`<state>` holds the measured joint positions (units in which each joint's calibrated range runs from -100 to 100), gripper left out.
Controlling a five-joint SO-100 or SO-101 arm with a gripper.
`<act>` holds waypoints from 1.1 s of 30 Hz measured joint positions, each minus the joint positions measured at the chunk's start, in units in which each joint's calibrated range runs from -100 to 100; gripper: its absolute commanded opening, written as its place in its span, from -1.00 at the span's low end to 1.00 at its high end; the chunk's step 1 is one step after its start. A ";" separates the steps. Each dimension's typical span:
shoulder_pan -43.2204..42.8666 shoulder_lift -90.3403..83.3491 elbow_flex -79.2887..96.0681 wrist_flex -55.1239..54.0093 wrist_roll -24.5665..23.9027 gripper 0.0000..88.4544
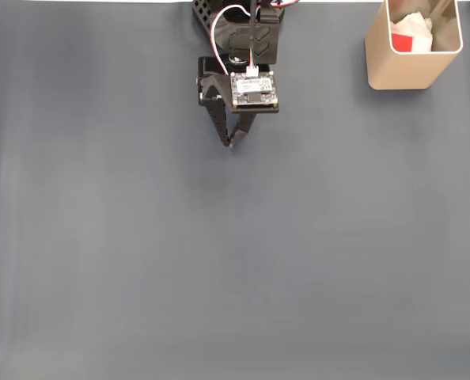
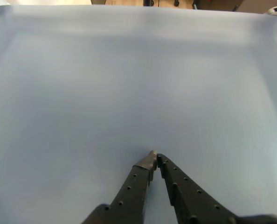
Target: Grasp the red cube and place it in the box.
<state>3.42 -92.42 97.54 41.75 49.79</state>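
The tan box point(image 1: 401, 73) stands at the top right of the fixed view. Inside it I see the red cube point(image 1: 402, 43) lying next to a white paper-like lump point(image 1: 415, 24). My gripper point(image 1: 231, 144) hangs near the top centre of the fixed view, just in front of the arm's base and far left of the box. Its two black fingers meet at the tips with nothing between them. In the wrist view the gripper point(image 2: 154, 157) rises from the bottom edge, its tips together over bare grey-blue cloth.
A grey-blue cloth point(image 1: 219, 261) covers the table. The black lattice base of the arm point(image 1: 207, 12) sits at the top edge, with red and white wires point(image 1: 219, 28) looping over the wrist. The cloth's far edge point(image 2: 129, 6) shows in the wrist view.
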 measured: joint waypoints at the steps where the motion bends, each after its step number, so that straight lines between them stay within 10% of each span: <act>1: 0.08 -0.53 0.18 0.00 0.00 -1.00; 33: -0.53 -7.58 1.64 28.76 -0.59 -0.99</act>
<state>2.89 -100.00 99.18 70.51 49.21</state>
